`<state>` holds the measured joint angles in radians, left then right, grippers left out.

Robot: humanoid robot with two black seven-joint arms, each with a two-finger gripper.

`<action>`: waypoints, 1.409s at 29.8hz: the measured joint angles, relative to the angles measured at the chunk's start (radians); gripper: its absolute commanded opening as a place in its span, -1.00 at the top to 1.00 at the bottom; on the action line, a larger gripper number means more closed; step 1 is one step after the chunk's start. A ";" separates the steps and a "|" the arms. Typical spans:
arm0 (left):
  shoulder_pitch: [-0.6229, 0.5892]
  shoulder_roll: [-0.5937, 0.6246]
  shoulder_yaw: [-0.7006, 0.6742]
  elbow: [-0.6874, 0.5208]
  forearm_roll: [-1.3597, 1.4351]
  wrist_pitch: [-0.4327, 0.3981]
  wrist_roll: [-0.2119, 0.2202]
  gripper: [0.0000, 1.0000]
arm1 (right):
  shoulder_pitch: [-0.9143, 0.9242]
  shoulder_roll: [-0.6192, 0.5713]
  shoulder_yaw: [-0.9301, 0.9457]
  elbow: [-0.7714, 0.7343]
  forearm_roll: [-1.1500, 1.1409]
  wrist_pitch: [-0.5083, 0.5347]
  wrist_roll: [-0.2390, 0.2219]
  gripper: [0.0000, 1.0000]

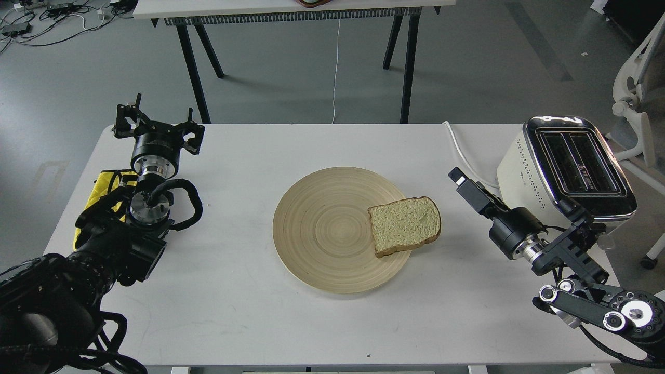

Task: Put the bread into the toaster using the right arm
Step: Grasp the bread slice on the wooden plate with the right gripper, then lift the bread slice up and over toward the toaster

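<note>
A: Start at the working end. What is the right gripper (458, 177) doing?

B: It points up and to the left, just beside the toaster (566, 166), over bare table (260, 322). It carries nothing. It is seen dark and side-on, so I cannot tell whether its fingers are parted or closed.

A: And the other one?

B: The left gripper (158, 127) sits at the far left of the table, its two fingers spread wide apart, nothing between them. A yellow cloth (106, 184) lies partly hidden under that arm.

A: Count things for me, moving outward.

B: One slice of bread (405, 224), lying flat on the right edge of one round wooden plate (322, 228), its crust reaching past the rim. The slice is between the plate's centre and the right gripper, apart from it.

A: The toaster?

B: One, at the table's right edge, with two slots in its chrome top, both dark. One white cord (462, 153) runs from it along the table toward the back.

A: Beyond that?

B: One second table (291, 8) behind, on black legs, and one white chair (636, 104) at the far right.
</note>
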<state>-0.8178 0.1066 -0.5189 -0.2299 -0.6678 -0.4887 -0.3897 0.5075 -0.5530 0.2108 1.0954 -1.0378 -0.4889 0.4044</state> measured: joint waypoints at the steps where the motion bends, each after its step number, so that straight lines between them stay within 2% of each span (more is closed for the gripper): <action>1: 0.000 0.000 0.000 0.000 0.000 0.000 0.000 -1.00 | -0.006 0.017 -0.008 -0.012 0.000 0.000 -0.001 -0.98; 6: 0.000 0.000 -0.001 0.000 0.000 0.000 0.000 -1.00 | -0.016 0.105 -0.034 -0.068 0.001 0.000 -0.003 -0.92; 7: 0.000 0.000 -0.001 0.000 0.000 0.000 0.000 -1.00 | -0.018 0.121 -0.036 -0.076 0.001 0.000 -0.003 -0.83; 12: 0.000 0.001 0.000 0.000 0.000 0.000 0.000 -1.00 | -0.021 0.155 -0.040 -0.085 0.002 0.000 -0.007 -0.05; 18: 0.000 0.001 0.000 0.000 0.000 0.000 0.000 -1.00 | -0.021 0.168 -0.040 -0.097 0.002 0.000 -0.010 0.31; 25: 0.000 0.001 -0.001 0.000 0.001 0.000 0.000 -1.00 | -0.025 0.169 -0.041 -0.098 0.002 0.000 -0.010 1.00; 36: 0.000 0.001 -0.001 0.000 0.001 0.000 0.000 -1.00 | -0.027 0.148 -0.002 -0.039 0.008 0.000 -0.003 1.00; 40: 0.000 0.000 0.000 0.000 0.001 0.000 0.000 -1.00 | -0.014 0.057 0.108 0.085 0.010 0.000 -0.005 1.00; 42: 0.000 0.000 0.000 0.000 0.001 0.000 0.000 -1.00 | -0.003 -0.027 0.179 0.151 0.010 0.000 -0.012 1.00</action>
<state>-0.8175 0.1071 -0.5190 -0.2299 -0.6672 -0.4887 -0.3897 0.5046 -0.5799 0.3903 1.2460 -1.0275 -0.4885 0.3921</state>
